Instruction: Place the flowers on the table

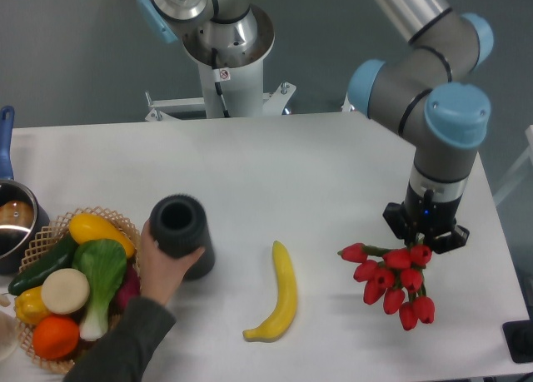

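White tabletop (275, 166) against a grey wall: at far left, a steel pot with a blue handle (10, 215) beside a woven wicker basket (52, 229) of smooth vegetables and fruit. A person's hand (160, 270) grips a black ribbed cylindrical vase (179, 232), tilted. Centre, a curved yellow banana (276, 295) lies flat. At right, the grey-and-blue UR5e arm (433, 91) points straight down, its black two-finger gripper (425, 240) clamped on the stems of a bunch of red artificial tulips (393, 284), blooms hanging near the table; no writing legible
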